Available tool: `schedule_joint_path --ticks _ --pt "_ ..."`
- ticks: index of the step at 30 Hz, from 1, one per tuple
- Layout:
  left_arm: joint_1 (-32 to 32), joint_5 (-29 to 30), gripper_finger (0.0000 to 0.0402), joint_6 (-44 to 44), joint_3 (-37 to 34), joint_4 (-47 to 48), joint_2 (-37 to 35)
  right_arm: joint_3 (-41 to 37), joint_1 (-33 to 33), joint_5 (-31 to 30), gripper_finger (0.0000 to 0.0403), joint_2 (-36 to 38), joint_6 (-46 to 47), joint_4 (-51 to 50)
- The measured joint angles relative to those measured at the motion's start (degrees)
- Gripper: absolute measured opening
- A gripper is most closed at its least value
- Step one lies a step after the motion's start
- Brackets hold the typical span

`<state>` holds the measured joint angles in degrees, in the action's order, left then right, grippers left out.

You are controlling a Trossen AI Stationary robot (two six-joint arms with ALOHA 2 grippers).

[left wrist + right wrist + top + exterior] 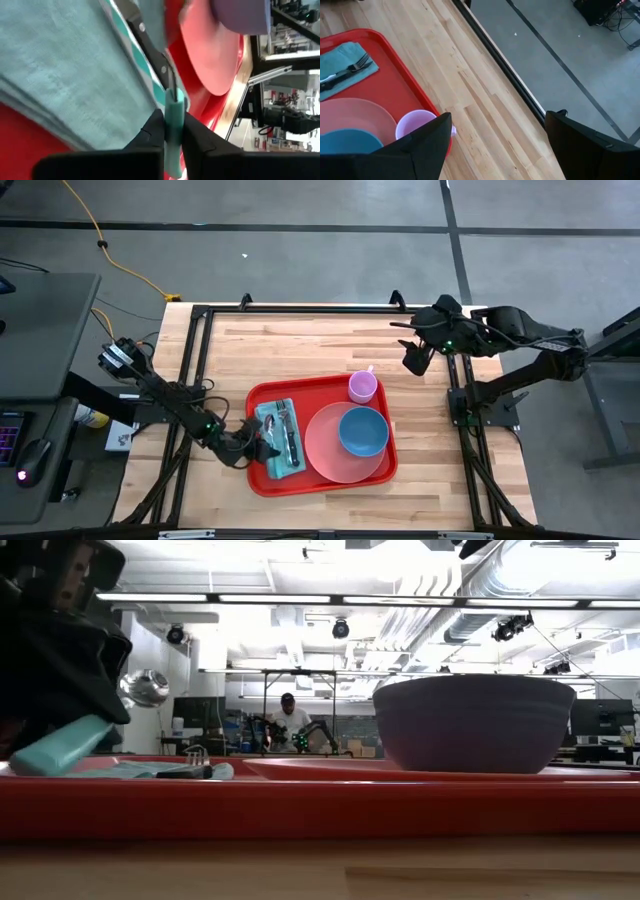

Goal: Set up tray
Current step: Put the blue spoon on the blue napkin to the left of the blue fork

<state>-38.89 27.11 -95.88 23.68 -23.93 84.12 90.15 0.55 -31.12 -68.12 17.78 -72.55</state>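
On the wooden surface [300, 350], the red tray [262, 395] sits toward the near edge, about centred between the two arms. It already carries a pink plate [322, 458] with a blue bowl [362, 431] on it, a small purple cup [362, 387] at the tray's far rim, and a teal napkin [272, 442] at the tray's left end with a fork [284, 420] and other cutlery lying on top.

Left gripper [262, 448] is down at the napkin, fingers nearly closed, pinching a thin teal strip [174, 127] that looks like the napkin's edge or a teal handle, can't tell which. Right gripper [497, 142] hangs wide open and empty, well off beyond the tray's far right corner.

Looks like the final tidy-up of the napkin-and-cutlery spot. My guess: the next move needs a gentle release and a straight lift so nothing gets dragged off the napkin.
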Motion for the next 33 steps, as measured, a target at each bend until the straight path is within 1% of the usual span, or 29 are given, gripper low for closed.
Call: schedule_joint_path --ticks 4,6,9,12,18,24,27,30,33 --pt "-0.12 -0.15 0.0121 -0.22 0.00 0.15 0.00 0.00 -0.01 0.00 0.0298 0.00 0.07 0.00" --pt "-0.10 -0.13 0.0145 -0.24 0.00 0.17 0.00 0.00 -0.02 0.00 0.0298 0.00 0.02 0.00" --pt "-0.12 0.41 0.0161 -0.26 0.00 0.18 0.00 0.00 -0.02 0.00 0.0298 0.00 -0.10 0.00" --pt "-0.12 2.10 0.0162 -0.20 0.00 0.71 -0.02 0.00 -0.02 0.00 0.0298 0.00 -0.22 0.00" --pt "-0.12 3.57 0.0143 -0.42 0.07 4.72 -1.92 0.00 0.00 0.05 0.0298 0.00 -0.89 0.00" --pt "-0.12 6.98 0.0122 -0.38 0.04 12.70 -8.22 0.00 -0.02 0.22 0.0298 0.00 -1.29 0.00" --pt "-0.10 7.47 0.0110 0.41 0.30 18.23 -10.94 0.00 0.00 0.22 0.0298 0.00 -1.29 0.00" --pt "-0.05 7.57 0.0081 0.64 1.94 26.27 -12.91 0.00 -0.02 0.22 0.0298 -0.02 -1.29 0.00" --pt "-0.07 7.63 0.0026 3.60 3.27 29.64 -14.22 0.00 -0.02 0.00 0.0298 -0.07 -1.29 0.02"
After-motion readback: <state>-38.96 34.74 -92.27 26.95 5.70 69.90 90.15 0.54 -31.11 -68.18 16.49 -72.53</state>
